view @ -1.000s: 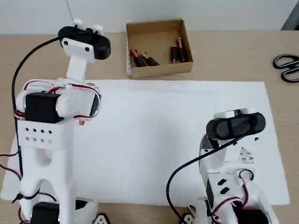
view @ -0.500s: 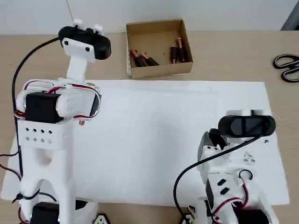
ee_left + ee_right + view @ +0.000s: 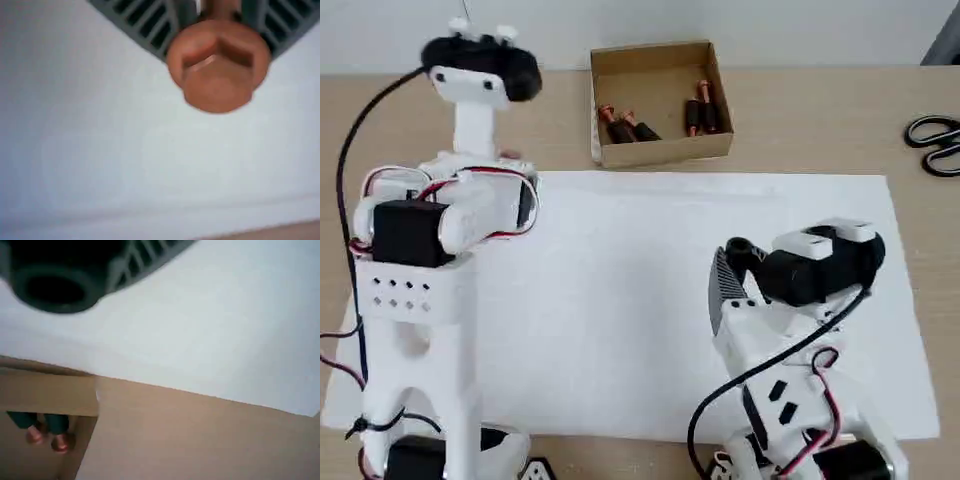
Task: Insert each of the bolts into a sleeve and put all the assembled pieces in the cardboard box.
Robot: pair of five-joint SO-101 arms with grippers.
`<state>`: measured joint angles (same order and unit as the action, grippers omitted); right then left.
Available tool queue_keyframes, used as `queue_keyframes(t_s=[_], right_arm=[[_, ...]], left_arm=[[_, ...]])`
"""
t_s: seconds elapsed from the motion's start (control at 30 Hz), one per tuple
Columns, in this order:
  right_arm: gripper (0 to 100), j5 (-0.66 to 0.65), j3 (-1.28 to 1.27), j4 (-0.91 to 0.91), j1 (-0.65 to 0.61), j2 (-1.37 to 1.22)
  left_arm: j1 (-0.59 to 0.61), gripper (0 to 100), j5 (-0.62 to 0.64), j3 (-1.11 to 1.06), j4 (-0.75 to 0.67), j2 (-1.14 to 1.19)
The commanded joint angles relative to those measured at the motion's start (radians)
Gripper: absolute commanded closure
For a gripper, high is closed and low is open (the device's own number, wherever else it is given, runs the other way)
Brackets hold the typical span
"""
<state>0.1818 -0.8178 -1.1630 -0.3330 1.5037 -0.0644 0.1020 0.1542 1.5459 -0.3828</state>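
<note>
Bolt (image 3: 217,67), copper, its head facing my left wrist camera, sat clamped between the ribbed jaws of the left gripper (image 3: 218,12) above the white sheet (image 3: 640,300) toward 9 o'clock. The black sleeve (image 3: 52,287) looked pinched in the right gripper (image 3: 725,280) near 4 o'clock, its open bore showing. To mate them well, I judged I had to line the shank up with that bore and push slowly and straight, before carrying the pair to the cardboard box (image 3: 660,155) at 12 o'clock, where assembled pieces (image 3: 620,125) lay.
</note>
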Motion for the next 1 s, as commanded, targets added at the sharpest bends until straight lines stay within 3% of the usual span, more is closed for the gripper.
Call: queue_keyframes(t_s=[0.0,0.1,0.37,0.57,0.77,0.97], right_arm=[[99.5,0.006,-0.049,0.065,-0.033,0.002],[99.5,0.008,-0.083,0.099,-0.058,0.002],[99.5,0.009,-0.101,0.111,-0.093,0.002],[99.5,0.008,-0.101,0.111,-0.131,0.002],[99.5,0.009,-0.101,0.11,-0.131,0.002],[99.5,0.011,-0.101,0.11,-0.134,0.002]], left_arm=[[-0.038,99,0.114,0.008,-0.143,-0.089],[-0.098,99,0.14,0.008,-0.204,-0.132],[-0.279,99,0.219,0.004,-0.204,-0.233],[-0.348,99,0.348,-0.042,-0.184,-0.216],[-0.443,99,0.365,-0.05,-0.19,-0.212],[-0.454,99,0.416,-0.05,-0.192,-0.209]])
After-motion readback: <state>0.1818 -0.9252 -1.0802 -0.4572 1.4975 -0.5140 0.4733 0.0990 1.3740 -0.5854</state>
